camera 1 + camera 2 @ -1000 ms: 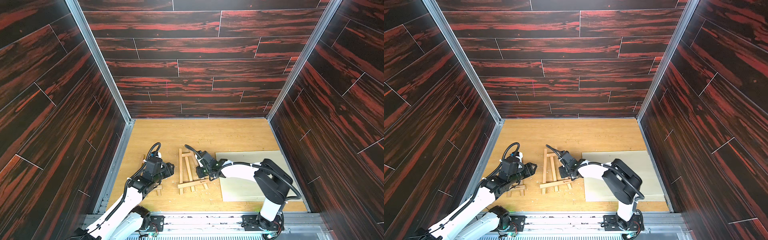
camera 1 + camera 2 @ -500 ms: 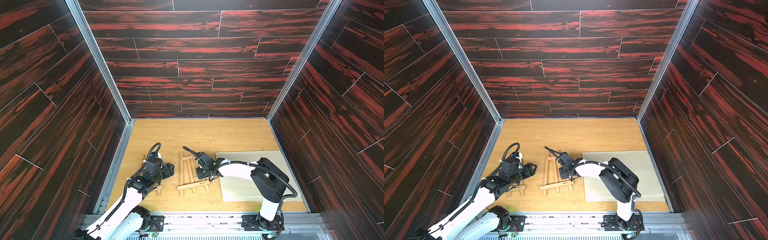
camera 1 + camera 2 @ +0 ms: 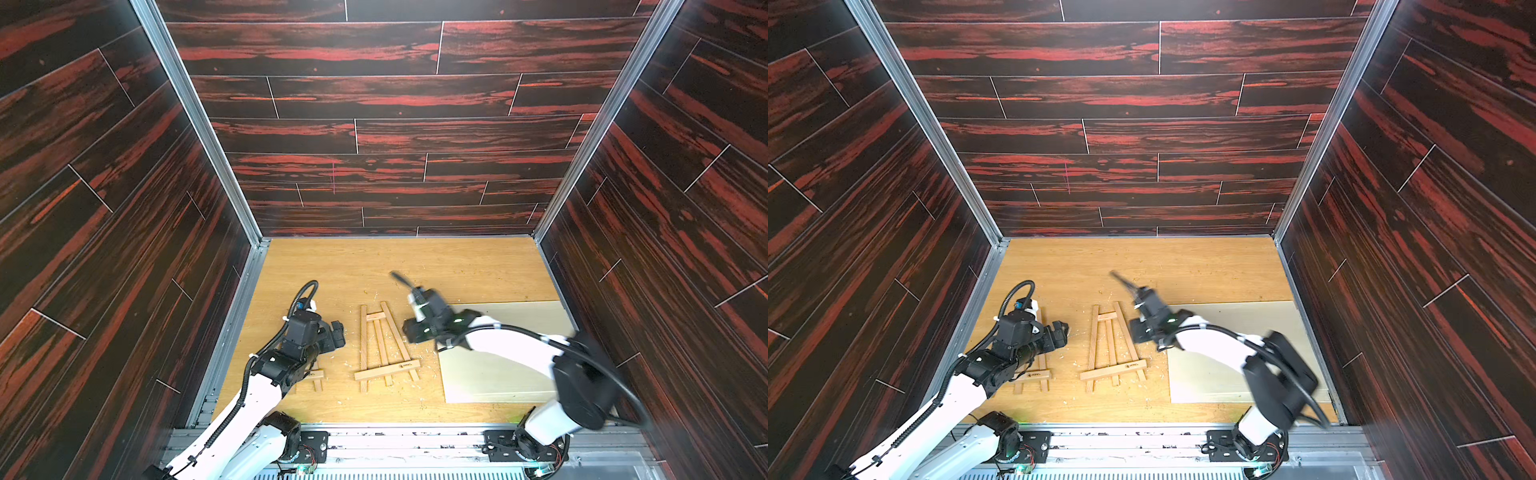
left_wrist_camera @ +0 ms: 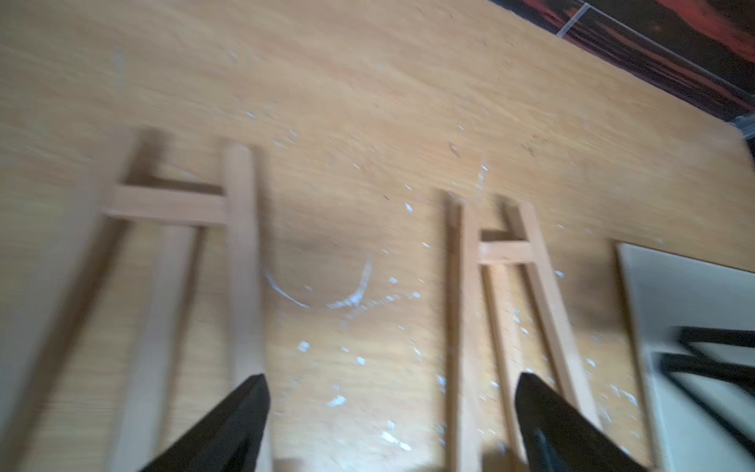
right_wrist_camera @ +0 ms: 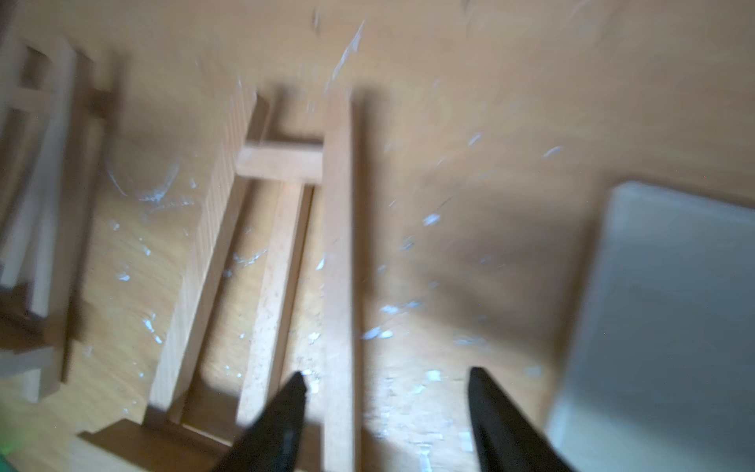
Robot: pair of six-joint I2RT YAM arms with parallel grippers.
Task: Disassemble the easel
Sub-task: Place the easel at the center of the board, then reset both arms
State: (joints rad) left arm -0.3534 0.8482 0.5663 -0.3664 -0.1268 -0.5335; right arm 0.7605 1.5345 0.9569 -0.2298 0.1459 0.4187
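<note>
The small wooden easel (image 3: 384, 345) (image 3: 1113, 349) lies flat on the wooden floor, its shelf bar toward the front. It also shows in the left wrist view as an easel (image 4: 506, 253), and in the right wrist view as an easel (image 5: 282, 163). My left gripper (image 3: 338, 334) (image 3: 1061, 332) (image 4: 392, 384) hovers open just left of it, holding nothing. My right gripper (image 3: 409, 332) (image 3: 1136, 332) (image 5: 388, 376) is blurred, open and empty, beside the easel's right leg, apart from it.
A second easel (image 3: 313, 376) (image 4: 163, 204) lies flat, partly under my left arm. A pale flat board (image 3: 498, 353) (image 5: 674, 306) lies on the floor at the right, under my right arm. White chips litter the floor around the easels. Dark walls enclose three sides.
My right gripper has opened, let go of the easel's right leg and pulled back to the right. My left gripper has opened wider. The easel has settled flat.
</note>
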